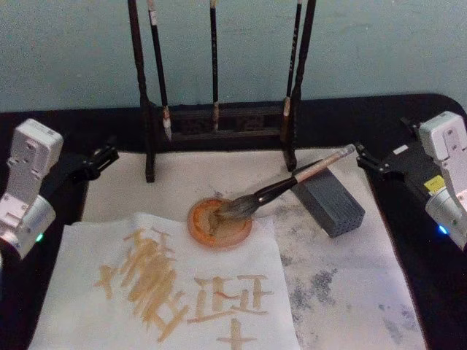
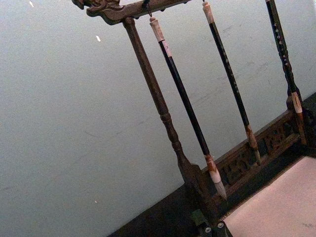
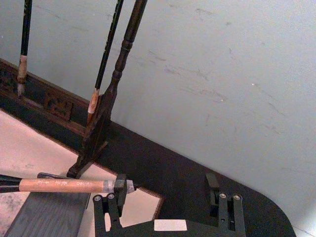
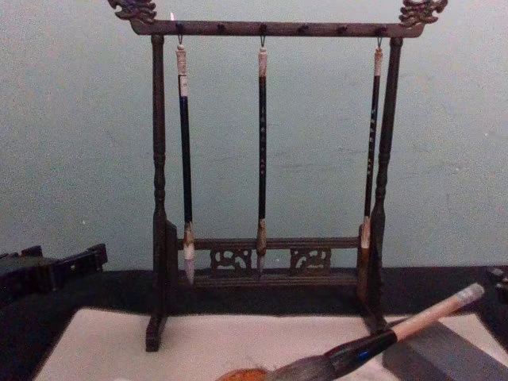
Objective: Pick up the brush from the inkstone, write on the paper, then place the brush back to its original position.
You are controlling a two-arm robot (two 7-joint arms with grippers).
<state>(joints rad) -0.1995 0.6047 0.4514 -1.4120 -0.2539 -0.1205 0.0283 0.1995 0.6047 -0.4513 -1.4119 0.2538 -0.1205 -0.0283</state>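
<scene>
Head view: the brush (image 1: 292, 181) is seen lying from 8 to 2 o'clock, tuft in the inkstone (image 1: 201, 227), handle on a block (image 1: 336, 208). The right gripper (image 1: 365, 158), spread wide, is set just beside the handle end at 2 o'clock; the left gripper (image 1: 102, 160) is parked at 9.

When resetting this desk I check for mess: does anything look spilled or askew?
Yes. Grey speckled stains blotch the paper right of the inkstone, like spattered ink. The white sheet with ochre strokes lies slightly crooked on it. The brush rests tidily.
</scene>
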